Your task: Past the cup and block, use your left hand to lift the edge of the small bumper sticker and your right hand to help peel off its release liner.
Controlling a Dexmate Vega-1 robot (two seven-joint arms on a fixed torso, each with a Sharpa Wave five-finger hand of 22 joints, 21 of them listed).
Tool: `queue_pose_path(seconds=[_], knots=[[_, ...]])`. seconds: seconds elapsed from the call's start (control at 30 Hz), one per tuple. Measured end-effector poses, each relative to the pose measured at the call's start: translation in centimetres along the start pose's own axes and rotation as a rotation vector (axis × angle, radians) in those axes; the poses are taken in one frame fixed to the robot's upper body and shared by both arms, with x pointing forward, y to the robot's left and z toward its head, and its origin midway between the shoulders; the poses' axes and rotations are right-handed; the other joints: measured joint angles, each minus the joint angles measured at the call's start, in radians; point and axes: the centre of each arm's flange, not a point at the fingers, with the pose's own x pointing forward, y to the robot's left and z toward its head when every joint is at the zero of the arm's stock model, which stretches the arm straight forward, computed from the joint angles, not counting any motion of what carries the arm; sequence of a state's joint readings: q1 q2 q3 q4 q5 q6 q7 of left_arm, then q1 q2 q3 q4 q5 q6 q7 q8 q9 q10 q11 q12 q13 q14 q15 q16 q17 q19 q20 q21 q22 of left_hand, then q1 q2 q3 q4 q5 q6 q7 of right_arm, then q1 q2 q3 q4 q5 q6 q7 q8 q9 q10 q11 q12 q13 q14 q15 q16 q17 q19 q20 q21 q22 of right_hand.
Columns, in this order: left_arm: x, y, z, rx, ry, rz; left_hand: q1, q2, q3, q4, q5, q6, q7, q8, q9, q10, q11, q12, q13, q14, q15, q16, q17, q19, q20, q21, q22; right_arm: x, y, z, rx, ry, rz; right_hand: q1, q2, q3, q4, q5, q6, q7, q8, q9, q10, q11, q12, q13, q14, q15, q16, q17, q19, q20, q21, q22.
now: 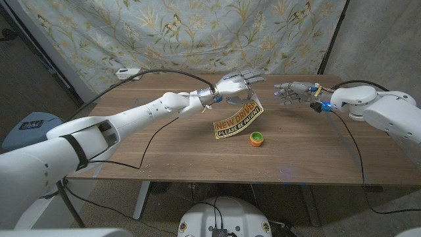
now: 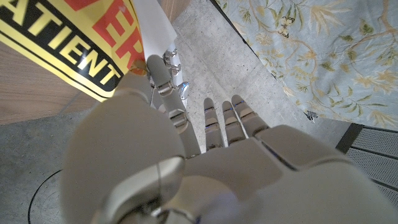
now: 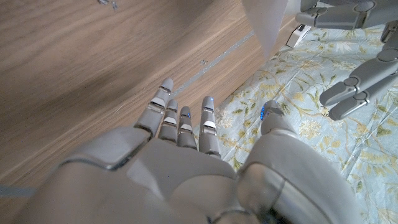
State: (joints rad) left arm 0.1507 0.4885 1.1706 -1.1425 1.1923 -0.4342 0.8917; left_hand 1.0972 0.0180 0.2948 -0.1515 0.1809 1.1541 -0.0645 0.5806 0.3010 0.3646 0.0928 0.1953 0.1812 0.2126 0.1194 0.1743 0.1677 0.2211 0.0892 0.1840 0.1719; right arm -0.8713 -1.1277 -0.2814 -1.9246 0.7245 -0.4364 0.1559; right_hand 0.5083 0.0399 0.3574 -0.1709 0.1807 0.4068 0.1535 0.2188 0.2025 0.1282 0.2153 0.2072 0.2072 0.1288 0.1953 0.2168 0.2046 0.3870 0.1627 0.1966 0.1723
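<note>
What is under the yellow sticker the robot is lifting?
Its near end rests on the wooden table. The left hand pinches the bumper sticker by its far edge; the underside there is hidden.

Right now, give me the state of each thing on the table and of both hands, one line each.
bumper sticker: one end lifted off the table, the other on the wood.
left hand: pinches the sticker's raised edge, other fingers spread.
right hand: holds nothing, fingers apart, above the table.
small orange and green cup: upright on the table, beside the sticker, untouched.
</note>
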Motion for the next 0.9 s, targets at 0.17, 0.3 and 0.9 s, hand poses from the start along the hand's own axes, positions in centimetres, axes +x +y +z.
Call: queue_pose_path(seconds=[0.17, 0.3, 0.9], knots=[[0.2, -0.5, -0.2, 0.001, -0.008, -0.011, -0.004, -0.004, 0.0, 0.0, 0.0, 0.0, 0.0, 0.0, 0.0, 0.005, -0.005, 0.0, 0.0, 0.005, -0.005, 0.0, 0.0, 0.0, 0.0, 0.0, 0.0, 0.1, 0.2, -0.1, 0.001, 0.012, 0.027, 0.004, -0.004, 0.0, 0.0, 0.0, 0.0, 0.0, -0.001, 0.005, 0.0, 0.0, 0.0, 0.0, -0.005, 0.005, 0.0, 0.0, -0.006, 0.006, 0.0, 0.0], [0.4, -0.5, -0.1, -0.014, -0.027, 0.021, -0.004, -0.004, 0.0, 0.0, 0.0, 0.0, 0.0, 0.0, -0.004, 0.005, -0.005, 0.0, 0.0, 0.005, -0.005, 0.0, 0.0, 0.0, 0.0, 0.0, 0.0, 0.6, -0.1, 0.2, 0.0, 0.019, 0.042, 0.004, -0.004, 0.0, 0.0, 0.0, 0.0, 0.0, -0.001, 0.005, 0.0, 0.0, 0.0, 0.0, -0.005, 0.005, 0.0, 0.0, -0.006, 0.006, 0.0, 0.0], [1.1, -1.3, -0.2, -0.055, -0.054, 0.048, -0.004, -0.004, -0.004, 0.004, 0.0, 0.0, 0.0, -0.001, -0.005, 0.011, -0.011, 0.0, 0.0, 0.011, -0.011, 0.004, 0.0, 0.0, 0.0, 0.0, 0.0, 1.7, 0.3, 0.5, -0.002, 0.036, 0.091, 0.034, 0.0, 0.0, 0.0, 0.0, 0.016, 0.0, 0.003, 0.009, -0.01, 0.002, 0.0, 0.0, -0.005, 0.005, -0.008, 0.0, -0.006, 0.005, 0.0, 0.0]])
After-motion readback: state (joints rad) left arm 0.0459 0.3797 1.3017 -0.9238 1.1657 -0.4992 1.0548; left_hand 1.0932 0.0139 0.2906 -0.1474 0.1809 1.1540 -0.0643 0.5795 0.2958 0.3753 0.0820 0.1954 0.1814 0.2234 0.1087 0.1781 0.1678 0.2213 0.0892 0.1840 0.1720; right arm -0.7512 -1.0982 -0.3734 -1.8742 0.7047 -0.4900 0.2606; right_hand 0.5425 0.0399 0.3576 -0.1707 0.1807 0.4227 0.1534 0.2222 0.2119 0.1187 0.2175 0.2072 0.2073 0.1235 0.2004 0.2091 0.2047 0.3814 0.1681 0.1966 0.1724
